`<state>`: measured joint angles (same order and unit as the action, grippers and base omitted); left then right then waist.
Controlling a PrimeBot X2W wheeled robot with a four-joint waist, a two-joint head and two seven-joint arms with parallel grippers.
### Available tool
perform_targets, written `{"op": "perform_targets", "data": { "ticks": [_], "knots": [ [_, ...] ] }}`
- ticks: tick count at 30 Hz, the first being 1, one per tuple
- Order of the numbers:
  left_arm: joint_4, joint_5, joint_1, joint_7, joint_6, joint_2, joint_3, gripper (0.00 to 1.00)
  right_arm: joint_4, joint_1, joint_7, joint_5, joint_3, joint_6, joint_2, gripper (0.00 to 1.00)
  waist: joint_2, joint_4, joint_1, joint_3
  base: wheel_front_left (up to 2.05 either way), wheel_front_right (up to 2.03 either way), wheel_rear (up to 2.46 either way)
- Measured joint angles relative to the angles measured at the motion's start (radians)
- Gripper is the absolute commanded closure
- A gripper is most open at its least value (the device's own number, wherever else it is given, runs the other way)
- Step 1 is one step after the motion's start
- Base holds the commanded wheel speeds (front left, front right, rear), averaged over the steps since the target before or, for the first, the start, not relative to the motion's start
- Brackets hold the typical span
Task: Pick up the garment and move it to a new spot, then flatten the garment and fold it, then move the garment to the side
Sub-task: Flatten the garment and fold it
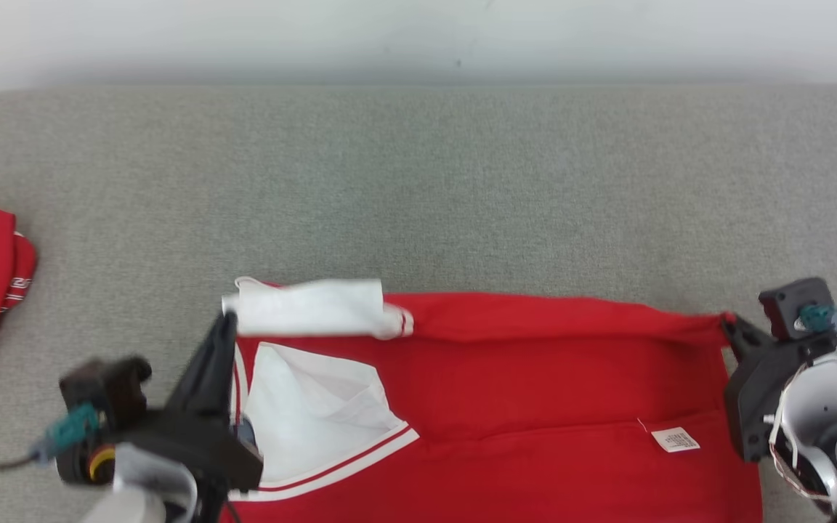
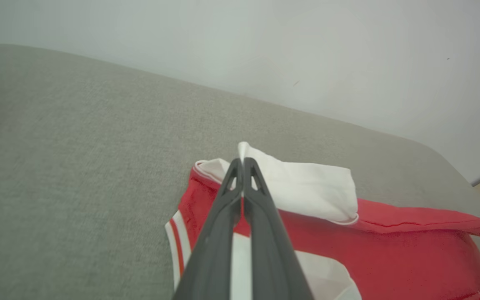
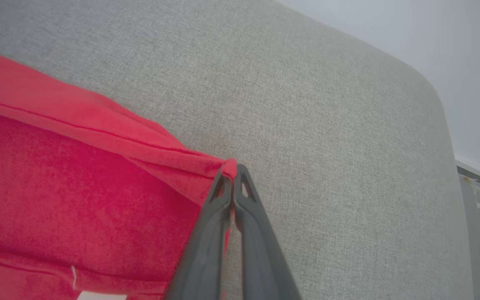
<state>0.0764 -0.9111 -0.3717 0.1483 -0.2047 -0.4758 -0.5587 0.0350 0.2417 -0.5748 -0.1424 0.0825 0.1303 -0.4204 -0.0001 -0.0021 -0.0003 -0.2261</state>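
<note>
No legible writing
A white tag (image 1: pixel 675 439) on the red garment (image 1: pixel 535 378) carries rows of print too small to read.

Red-and-white garment (image 1: pixel 535 378), stretched flat

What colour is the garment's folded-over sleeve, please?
White. The sleeve of the garment shows best in the head view.

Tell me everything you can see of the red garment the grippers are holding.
The red garment is soft, jersey-like cloth with white sections and red-and-white striped trim, spread over the grey fabric surface, its far edge drawn fairly straight. The left gripper is shut on its white far corner, the right gripper on its red far corner. A small white label shows near the right side.
</note>
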Motion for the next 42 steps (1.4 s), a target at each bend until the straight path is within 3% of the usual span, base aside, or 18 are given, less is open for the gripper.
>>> {"op": "perform_targets", "data": {
  "ticks": [8,18,28,30,31,32,40,41,42],
  "knots": [
    [-0.128,-0.076,0.194,-0.005,-0.051,-0.002,0.003,1.0,-0.014,-0.041,-0.087,-0.058,0.058,0.0,-0.074,1.0,0.0,0.015,0.0,0.047,0.0,0.0,0.0],
    [-0.149,-0.154,0.294,-0.009,-0.041,-0.001,0.019,1.0,0.007,-0.053,-0.152,-0.102,0.143,0.0,-0.154,1.0,0.0,0.026,0.0002,0.055,0.0,0.0,0.0],
    [-0.14,-0.2,0.352,-0.035,-0.023,-0.008,0.017,1.0,0.015,-0.054,-0.189,-0.12,0.167,0.0,-0.18,1.0,0.0001,0.025,0.0002,0.063,0.0,0.0,0.0],
    [-0.137,-0.203,0.356,-0.036,-0.023,-0.01,0.016,1.0,0.016,-0.054,-0.193,-0.122,0.163,0.0,-0.179,0.73,0.0,0.025,0.0002,0.063,0.0,0.0,0.0],
    [-0.134,-0.206,0.356,-0.037,-0.023,-0.012,0.016,1.0,0.016,-0.054,-0.197,-0.124,0.156,0.0,-0.176,0.07,0.0001,0.026,0.0003,0.064,0.0,0.0,0.0],
    [-0.134,-0.207,0.357,-0.037,-0.023,-0.012,0.016,1.0,0.016,-0.056,-0.198,-0.126,0.145,0.0,-0.172,0.0,0.0001,0.026,0.0002,0.065,0.0,0.0,0.0],
    [-0.096,-0.2,0.368,-0.07,-0.023,-0.02,-0.016,1.0,-0.018,-0.093,-0.171,-0.113,0.002,0.0,-0.079,0.0,0.0001,0.029,0.0002,0.073,0.0,0.0,0.0],
    [-0.091,-0.195,0.367,-0.069,-0.024,-0.019,-0.018,0.76,-0.027,-0.101,-0.164,-0.109,-0.023,0.0,-0.063,0.0,0.0,0.03,0.0002,0.074,0.0,0.0,0.0],
    [-0.085,-0.185,0.365,-0.069,-0.025,-0.021,-0.023,0.0,-0.039,-0.107,-0.159,-0.105,-0.044,0.0,-0.044,0.0,0.0001,0.03,0.0002,0.076,0.0,0.0,0.0]
  ]
}}
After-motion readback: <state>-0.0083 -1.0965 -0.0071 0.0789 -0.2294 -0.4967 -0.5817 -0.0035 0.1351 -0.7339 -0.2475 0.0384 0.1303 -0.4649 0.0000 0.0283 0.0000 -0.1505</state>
